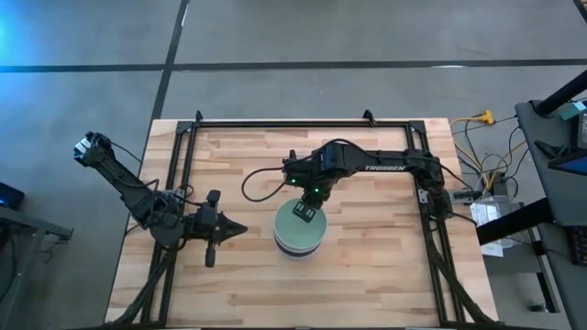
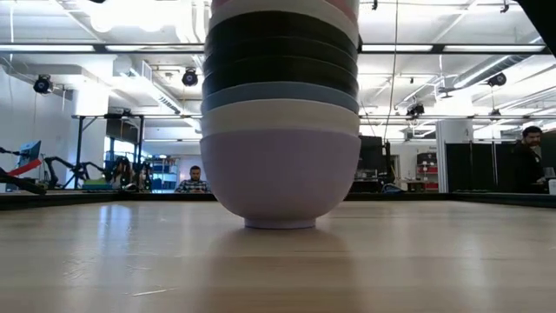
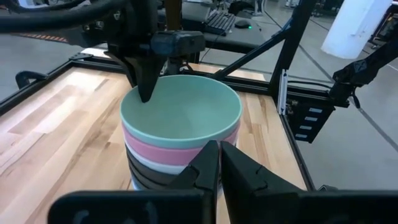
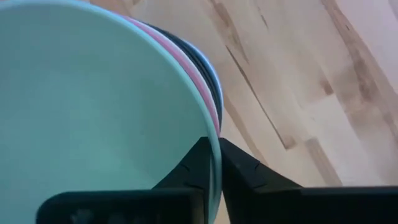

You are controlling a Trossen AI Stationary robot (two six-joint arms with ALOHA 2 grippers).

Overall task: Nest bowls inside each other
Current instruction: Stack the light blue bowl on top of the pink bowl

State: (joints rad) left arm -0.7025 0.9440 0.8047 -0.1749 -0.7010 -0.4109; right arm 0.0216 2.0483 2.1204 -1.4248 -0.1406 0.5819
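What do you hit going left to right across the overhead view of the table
Left tool, fingers together, pointing right → stack of bowls with the mint green bowl on top → right tool, pinching that bowl's rim on the stack's far side.

wooden table (image 1: 385,275), lavender bowl (image 2: 280,178) resting

Right arm: reaches from the table's right side toward its centre, elbow bent, wrist pointing down. Right gripper (image 1: 308,213): 2 fingers straddling the rim of the mint green bowl (image 3: 180,112), 1 inside and 1 outside, closed upon it. Left arm: folded at the table's left edge, forearm level. Left gripper (image 1: 240,229): fingers pressed together, pointing toward centre, holding nothing.
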